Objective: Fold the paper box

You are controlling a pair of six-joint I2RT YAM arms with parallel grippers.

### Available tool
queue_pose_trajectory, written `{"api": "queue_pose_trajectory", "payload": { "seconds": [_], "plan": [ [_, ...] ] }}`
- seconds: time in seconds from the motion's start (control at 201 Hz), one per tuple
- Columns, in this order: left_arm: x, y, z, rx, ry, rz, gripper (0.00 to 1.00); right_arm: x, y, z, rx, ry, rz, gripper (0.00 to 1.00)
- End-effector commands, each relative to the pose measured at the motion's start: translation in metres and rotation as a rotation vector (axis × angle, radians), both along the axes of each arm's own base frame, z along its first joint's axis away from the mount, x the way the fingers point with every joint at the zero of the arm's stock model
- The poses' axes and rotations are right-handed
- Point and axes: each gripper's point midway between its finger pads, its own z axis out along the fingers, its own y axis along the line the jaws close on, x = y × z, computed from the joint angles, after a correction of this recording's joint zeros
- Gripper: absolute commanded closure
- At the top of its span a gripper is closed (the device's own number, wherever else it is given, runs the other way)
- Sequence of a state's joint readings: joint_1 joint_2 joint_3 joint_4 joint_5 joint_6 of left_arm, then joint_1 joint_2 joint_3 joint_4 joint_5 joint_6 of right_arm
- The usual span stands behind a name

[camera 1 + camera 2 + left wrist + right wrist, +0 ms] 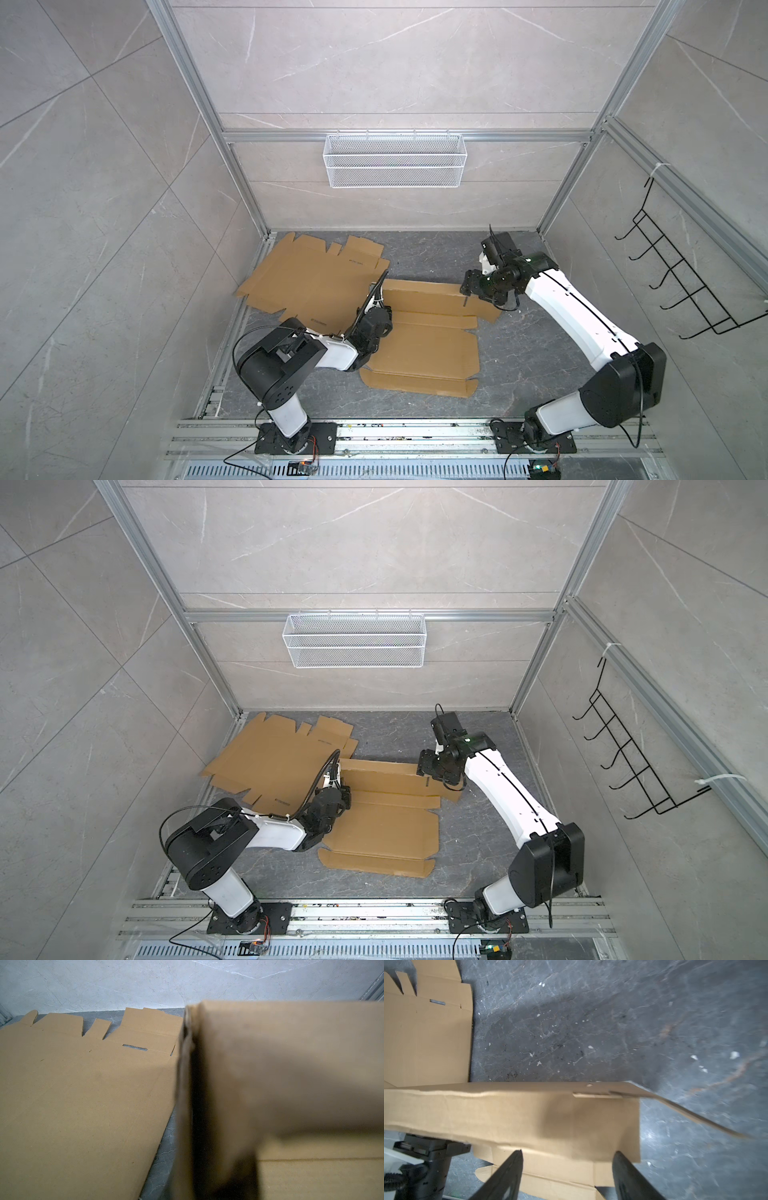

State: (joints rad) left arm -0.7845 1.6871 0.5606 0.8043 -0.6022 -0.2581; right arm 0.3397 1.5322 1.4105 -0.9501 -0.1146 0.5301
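Note:
The paper box [424,353] [382,833] is a brown cardboard cut-out lying mid-floor, its far long wall folded up. My left gripper [383,313] [341,793] sits at the box's left end and is shut on its side flap. In the left wrist view that flap [291,1064] stands blurred right before the lens and hides the jaws. My right gripper [466,293] [424,773] hovers at the right end of the raised wall. In the right wrist view it [568,1159] is open, with black fingers [512,1167] spread over the wall [529,1118] and gripping nothing.
A second flat cardboard sheet [307,274] [274,758] [83,1095] [425,1032] lies at the back left, next to the box. A white wire basket [395,160] hangs on the back wall. A black hook rack [685,282] is on the right wall. Aluminium rails [415,432] run along the front.

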Motion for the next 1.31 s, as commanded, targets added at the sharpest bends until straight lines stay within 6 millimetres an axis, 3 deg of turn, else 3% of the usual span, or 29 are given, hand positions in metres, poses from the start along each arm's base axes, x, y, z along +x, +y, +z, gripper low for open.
{"api": "queue_pose_trajectory", "payload": {
  "seconds": [0.0,0.119,0.224,0.329,0.468,0.538,0.662,0.786,0.856,0.916,1.145,1.304],
  "plan": [
    [-0.008,0.008,-0.022,0.079,0.056,0.008,1.00,0.011,0.015,-0.002,0.064,-0.002,0.020,0.30],
    [-0.009,0.006,-0.023,0.087,0.055,0.001,1.00,0.013,0.026,-0.010,0.130,0.010,0.006,0.31],
    [-0.007,0.004,-0.023,0.089,0.055,0.000,1.00,0.017,0.030,-0.011,0.155,0.003,-0.003,0.39],
    [-0.007,0.004,-0.022,0.088,0.054,0.004,1.00,0.020,0.027,-0.015,0.155,0.001,-0.010,0.49],
    [-0.009,0.015,-0.022,0.101,0.079,0.060,1.00,0.024,0.021,-0.011,0.224,-0.014,-0.016,0.53],
    [-0.011,0.021,-0.023,0.110,0.089,0.081,1.00,0.024,0.018,-0.003,0.274,-0.034,-0.008,0.50],
    [-0.014,0.026,-0.025,0.125,0.109,0.100,1.00,0.017,0.010,0.014,0.342,-0.059,0.031,0.37],
    [-0.013,0.028,-0.021,0.142,0.127,0.112,1.00,-0.003,-0.027,0.017,0.344,-0.080,-0.017,0.33],
    [-0.012,0.026,-0.020,0.158,0.142,0.106,1.00,-0.017,-0.054,0.010,0.320,-0.084,-0.065,0.33],
    [-0.011,0.023,-0.020,0.177,0.159,0.097,1.00,-0.027,-0.064,-0.002,0.306,-0.091,-0.088,0.36],
    [-0.003,0.014,-0.021,0.232,0.221,0.078,1.00,-0.038,-0.072,-0.056,0.360,-0.210,-0.267,0.53],
    [-0.001,0.009,-0.021,0.230,0.227,0.066,1.00,-0.032,-0.058,-0.091,0.328,-0.229,-0.316,0.56]
  ]
}}
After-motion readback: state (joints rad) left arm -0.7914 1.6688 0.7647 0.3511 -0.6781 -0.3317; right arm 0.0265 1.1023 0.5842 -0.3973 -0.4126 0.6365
